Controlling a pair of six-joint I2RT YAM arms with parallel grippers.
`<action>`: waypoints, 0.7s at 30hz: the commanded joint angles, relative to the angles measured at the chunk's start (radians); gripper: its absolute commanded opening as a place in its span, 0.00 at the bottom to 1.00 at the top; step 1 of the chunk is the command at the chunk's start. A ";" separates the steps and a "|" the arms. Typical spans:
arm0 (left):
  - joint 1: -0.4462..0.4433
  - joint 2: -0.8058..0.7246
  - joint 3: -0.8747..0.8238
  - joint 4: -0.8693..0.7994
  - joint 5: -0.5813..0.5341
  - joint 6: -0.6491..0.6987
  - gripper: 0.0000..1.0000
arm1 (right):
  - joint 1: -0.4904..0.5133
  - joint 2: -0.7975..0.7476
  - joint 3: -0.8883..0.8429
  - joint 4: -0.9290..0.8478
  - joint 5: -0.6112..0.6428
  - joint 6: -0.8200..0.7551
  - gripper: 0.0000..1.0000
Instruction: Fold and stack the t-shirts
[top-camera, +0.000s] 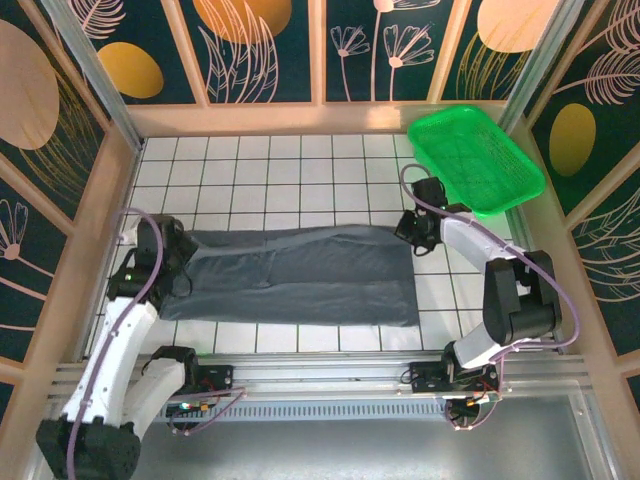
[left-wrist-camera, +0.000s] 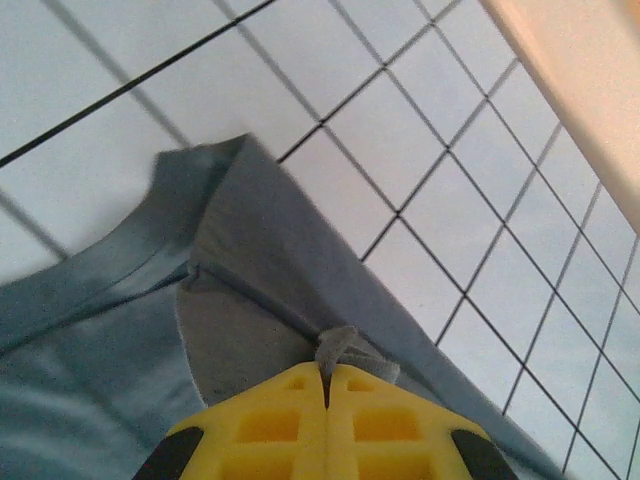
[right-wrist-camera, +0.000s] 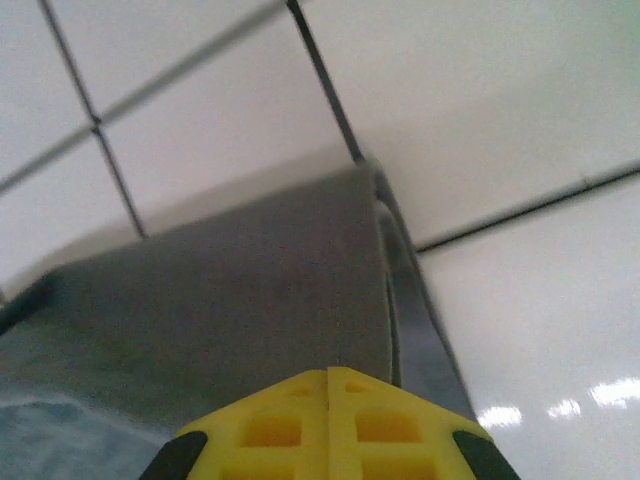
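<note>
Across the tiled desk (top-camera: 250, 160), 9 to 3 o'clock: slate-grey t-shirt (top-camera: 300, 275), folded lengthwise, light, limp, sag-prone; left gripper (left-wrist-camera: 327, 378) and right gripper (right-wrist-camera: 327, 378), jaws clamped on its opposite ends, apt holds.

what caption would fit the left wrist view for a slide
Left gripper, fingers shut, pinches a small fold of the slate-grey t-shirt lying on the white tiled floor.

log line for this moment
phase: fold | t-shirt: folded lengthwise | left jaws: shut on t-shirt | right jaws: shut on t-shirt | green basket: far right
</note>
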 joint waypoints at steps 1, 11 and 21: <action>-0.002 -0.083 -0.069 -0.075 -0.082 -0.148 0.00 | 0.003 -0.037 -0.060 -0.027 0.002 0.046 0.00; -0.002 -0.068 0.031 -0.143 -0.185 -0.143 0.00 | 0.000 -0.093 -0.041 -0.056 0.039 0.045 0.00; -0.002 -0.094 0.066 -0.345 -0.279 -0.225 0.00 | 0.024 -0.146 -0.135 -0.128 0.051 0.071 0.00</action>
